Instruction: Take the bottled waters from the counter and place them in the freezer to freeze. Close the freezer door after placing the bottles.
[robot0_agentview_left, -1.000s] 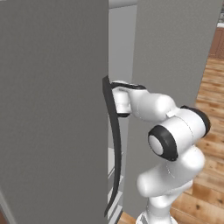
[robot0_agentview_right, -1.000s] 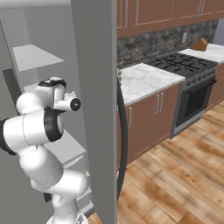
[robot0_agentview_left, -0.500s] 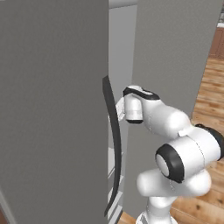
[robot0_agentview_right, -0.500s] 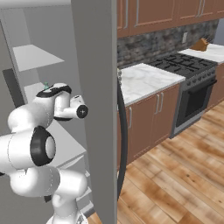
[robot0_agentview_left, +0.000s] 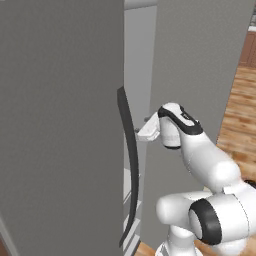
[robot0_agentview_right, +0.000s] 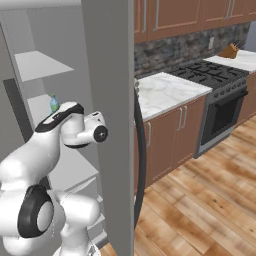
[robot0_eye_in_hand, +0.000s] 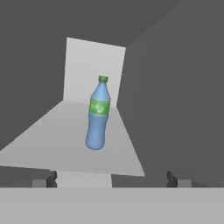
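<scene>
A small blue bottle (robot0_eye_in_hand: 98, 116) with a green cap and green label stands upright on a pale shelf (robot0_eye_in_hand: 52, 140) inside the freezer (robot0_agentview_right: 107, 75). My gripper (robot0_eye_in_hand: 111, 181) is open, and its fingertips (robot0_eye_in_hand: 43, 181) sit wide apart on the near side of the shelf edge, holding nothing. From the right base view the same bottle (robot0_agentview_right: 54, 102) shows small on a middle shelf, just behind my arm. In the left base view my gripper (robot0_agentview_left: 141, 131) points into the gap between the open left door (robot0_agentview_left: 60, 125) and the right door (robot0_agentview_left: 200, 65). The marble counter (robot0_agentview_right: 167, 90) lies to the freezer's right.
The left door's long dark handle (robot0_agentview_left: 131, 165) hangs close beside my hand. The right door's handle (robot0_agentview_right: 140, 165) curves down its edge. A black stove (robot0_agentview_right: 212, 75) stands past the counter above brown cabinets (robot0_agentview_right: 170, 140). Wooden floor (robot0_agentview_right: 210, 200) stretches to the right.
My hand has sunk a little and drawn slightly back from the freezer gap, while the elbow has swung down and to the right. The doors have not moved.
</scene>
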